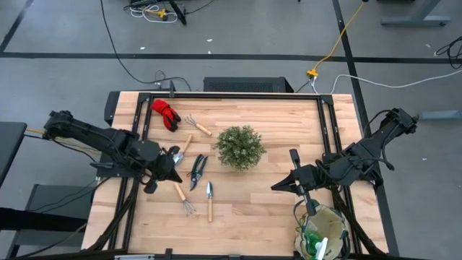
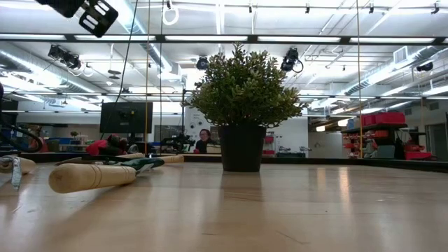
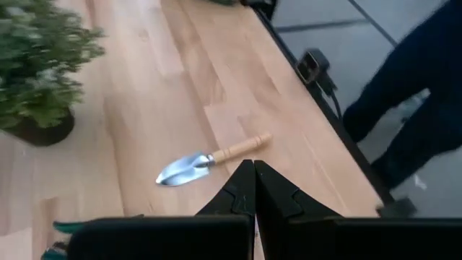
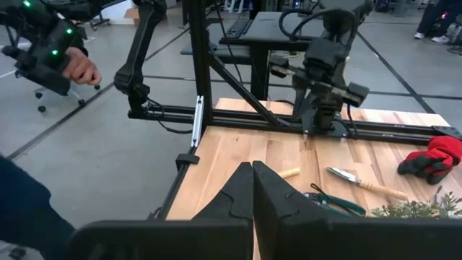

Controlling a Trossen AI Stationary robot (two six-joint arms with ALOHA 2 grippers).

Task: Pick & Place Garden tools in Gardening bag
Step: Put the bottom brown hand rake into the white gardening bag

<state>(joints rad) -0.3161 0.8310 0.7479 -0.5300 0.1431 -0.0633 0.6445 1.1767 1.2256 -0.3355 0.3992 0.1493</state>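
My left gripper (image 1: pixel 173 173) (image 3: pixel 253 177) is shut and empty, above the table's left part beside the pruning shears (image 1: pixel 197 170). A trowel (image 1: pixel 209 198) (image 3: pixel 206 160), a small fork (image 1: pixel 185 202), another trowel (image 1: pixel 180 150), a rake (image 1: pixel 196 125) and red gloves (image 1: pixel 164 113) lie flat on the wood. My right gripper (image 1: pixel 278 186) (image 4: pixel 253 180) is shut and empty, right of the plant. The beige gardening bag (image 1: pixel 333 220) stands at the near right corner with a green and white item (image 1: pixel 316 242) inside.
A bushy potted plant (image 1: pixel 240 147) (image 2: pixel 241 105) stands mid-table between the arms. Black rails (image 1: pixel 238 96) run along the table's far and side edges. A person's leg (image 3: pixel 411 108) shows beyond the table edge, and a hand (image 4: pixel 81 68) shows in the room.
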